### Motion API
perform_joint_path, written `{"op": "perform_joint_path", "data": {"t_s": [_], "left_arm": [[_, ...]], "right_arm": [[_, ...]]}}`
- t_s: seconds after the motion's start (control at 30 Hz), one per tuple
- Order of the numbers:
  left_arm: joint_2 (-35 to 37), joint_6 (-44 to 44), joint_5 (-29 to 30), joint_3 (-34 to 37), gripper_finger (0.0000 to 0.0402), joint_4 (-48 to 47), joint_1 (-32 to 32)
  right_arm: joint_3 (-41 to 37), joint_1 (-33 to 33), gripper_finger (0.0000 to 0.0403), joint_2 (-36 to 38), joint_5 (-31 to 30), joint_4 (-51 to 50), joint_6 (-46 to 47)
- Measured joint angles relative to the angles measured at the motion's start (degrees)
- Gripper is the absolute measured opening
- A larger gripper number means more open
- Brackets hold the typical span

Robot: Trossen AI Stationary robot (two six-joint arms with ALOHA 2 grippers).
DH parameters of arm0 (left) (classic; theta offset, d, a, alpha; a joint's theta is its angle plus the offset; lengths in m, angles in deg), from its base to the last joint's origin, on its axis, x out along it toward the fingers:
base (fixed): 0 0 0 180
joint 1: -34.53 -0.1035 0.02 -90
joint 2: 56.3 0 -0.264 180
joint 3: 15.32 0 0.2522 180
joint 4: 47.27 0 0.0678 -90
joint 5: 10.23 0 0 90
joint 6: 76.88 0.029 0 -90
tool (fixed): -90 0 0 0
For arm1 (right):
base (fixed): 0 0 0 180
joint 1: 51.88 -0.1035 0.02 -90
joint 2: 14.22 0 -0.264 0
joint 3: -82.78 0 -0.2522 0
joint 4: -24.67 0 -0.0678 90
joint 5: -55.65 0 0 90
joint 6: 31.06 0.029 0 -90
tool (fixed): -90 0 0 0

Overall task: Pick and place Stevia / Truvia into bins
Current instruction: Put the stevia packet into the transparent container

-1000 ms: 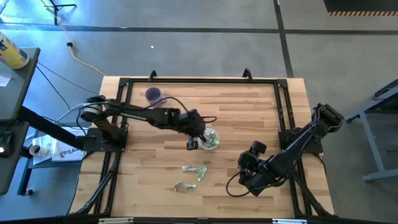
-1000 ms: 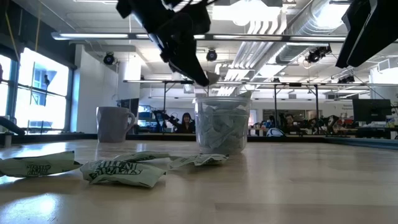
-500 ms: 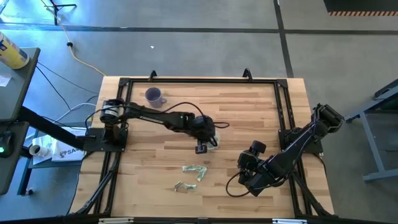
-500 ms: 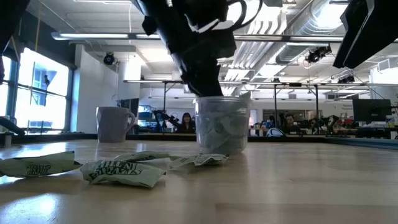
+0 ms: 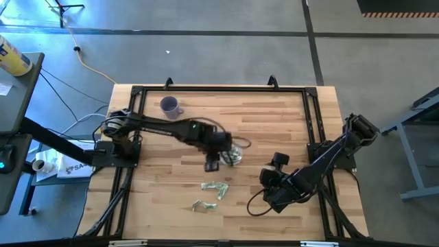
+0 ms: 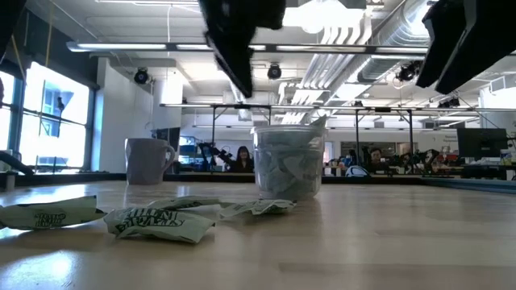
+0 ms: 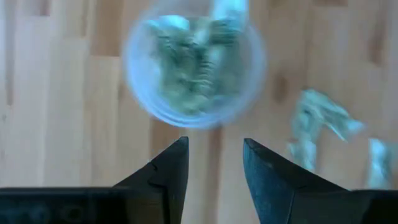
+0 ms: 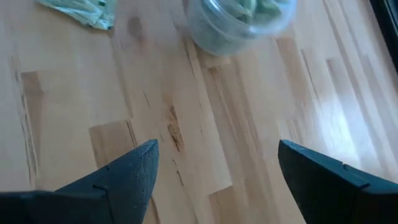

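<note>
Since half-second back: left tool [image 5: 213, 163] pulled off cup [image 5: 234, 155], now beside it, fingers spread, empty. Cup mid-tabletop [image 5: 274, 123], packed with sachets. Loose sachets [image 5: 215, 189] nearer front edge. Right tool [image 8: 214, 168] spread, waiting right of cup.

Spread fingers [image 8: 124, 171], filled cup [image 8: 239, 22] (clear), sachets [image 8: 81, 12]

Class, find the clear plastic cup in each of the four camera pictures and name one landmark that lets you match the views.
High view: the clear cup sits mid-table, right beside the left gripper.
Low view: centre of the picture, full of sachets.
Left wrist view: seen from above, beyond the open fingers.
Right wrist view: at the top edge, partly cut off.
Shared landmark: the loose sachets lying on the table near the cup.
</note>
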Motion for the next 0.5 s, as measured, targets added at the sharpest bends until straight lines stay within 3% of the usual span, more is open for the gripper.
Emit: {"op": "perform_joint_path", "data": {"t_s": [0.13, 0.23, 0.5], "left_arm": [[2.2, -1.4, 0.1, 4.7, 0.0188, -0.3, 5.5], [3.2, -5.1, 0.0, 10.7, 0.0184, 4.9, 9.7], [1.9, -13.6, -1.8, 25.6, 0.0194, 29.0, 16.1]], "right_arm": [[-2.3, 1.7, 0.0319, 0.0, 1.5, 6.7, -8.5], [-5.7, 3.0, 0.0319, -0.1, 5.6, 12.5, -12.2], [-8.9, 3.1, 0.0319, 0.1, 9.8, 16.6, -13.1]]}}
